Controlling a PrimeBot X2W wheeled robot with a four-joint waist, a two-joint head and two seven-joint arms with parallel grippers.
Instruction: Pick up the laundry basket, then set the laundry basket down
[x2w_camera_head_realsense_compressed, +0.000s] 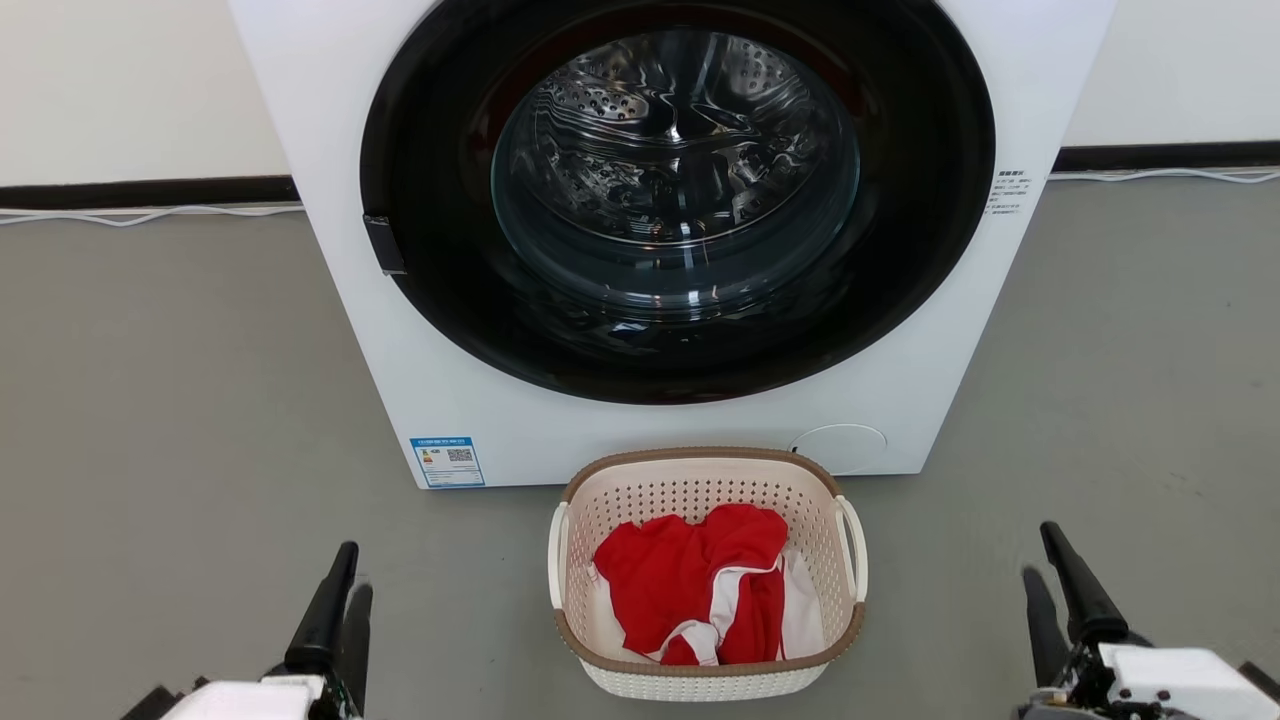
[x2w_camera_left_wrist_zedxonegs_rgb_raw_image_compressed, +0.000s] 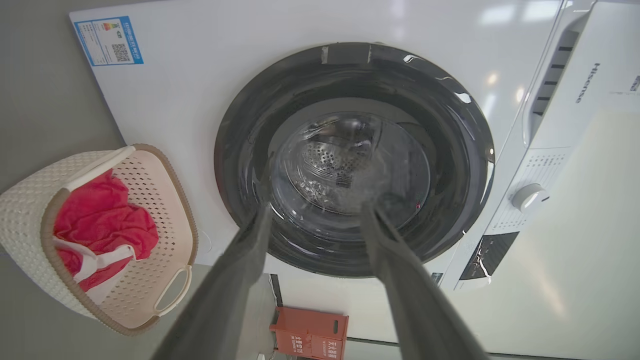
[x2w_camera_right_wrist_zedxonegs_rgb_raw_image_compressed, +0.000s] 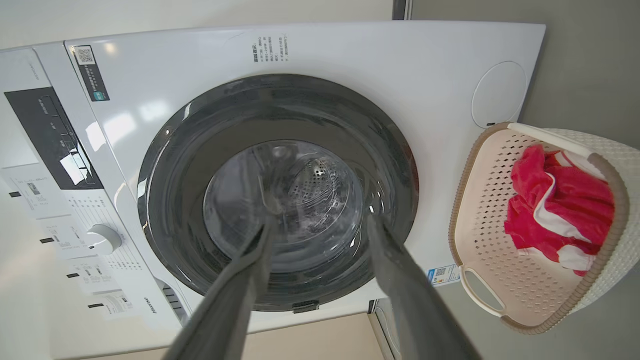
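Left tool (x2w_camera_head_realsense_compressed: 355, 570): two long black fingers, thick at the base and tapering to rounded tips, matte finish. Right tool (x2w_camera_head_realsense_compressed: 1040, 553): same pair, same taper. Each is mounted on a white boxy housing with hard edges: left wrist housing (x2w_camera_head_realsense_compressed: 248, 698), right wrist housing (x2w_camera_head_realsense_compressed: 1185, 678). Dark hardware (x2w_camera_head_realsense_compressed: 1085, 685) sits where the right fingers meet the housing; it's too small to resolve. Up close in the left wrist view the fingers (x2w_camera_left_wrist_zedxonegs_rgb_raw_image_compressed: 400, 280) read dark grey, smooth and blurred, widening toward the camera.
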